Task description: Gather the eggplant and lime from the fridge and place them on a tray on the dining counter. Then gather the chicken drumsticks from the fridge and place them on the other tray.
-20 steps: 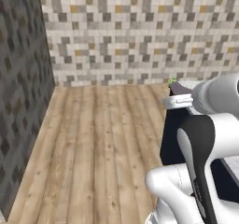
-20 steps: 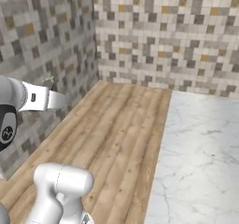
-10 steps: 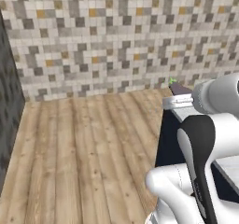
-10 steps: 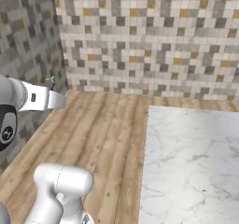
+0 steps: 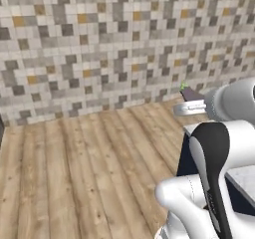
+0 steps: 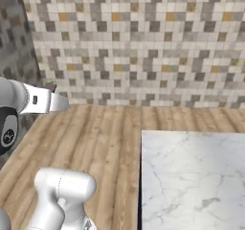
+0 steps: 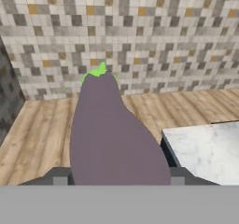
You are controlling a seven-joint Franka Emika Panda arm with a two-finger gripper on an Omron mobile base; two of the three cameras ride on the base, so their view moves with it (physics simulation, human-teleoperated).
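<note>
A long purple eggplant (image 7: 109,134) with a green stem cap sits between my fingers and points away from the hand toward the tiled wall. My gripper (image 7: 119,176) is shut on it, with one dark fingertip on each side of its thick end. In the left base view the eggplant (image 5: 190,93) sticks out beyond the gripper (image 5: 193,105) at the right, above the wooden floor. From the right base view the gripper (image 6: 53,98) is at the left edge, and the eggplant's stem end (image 6: 50,86) shows just above it.
A white marble counter (image 6: 191,171) with dark sides lies to the right, and its corner (image 7: 205,148) is close below the hand. A mosaic tile wall (image 5: 114,49) stands ahead, beyond the wooden plank floor (image 5: 84,168). A darker tiled wall (image 6: 14,32) stands at the left.
The whole picture has slid left, so the base has turned right. The dark side wall has left the left base view and the marble counter now takes up less room. The grip is unchanged.
</note>
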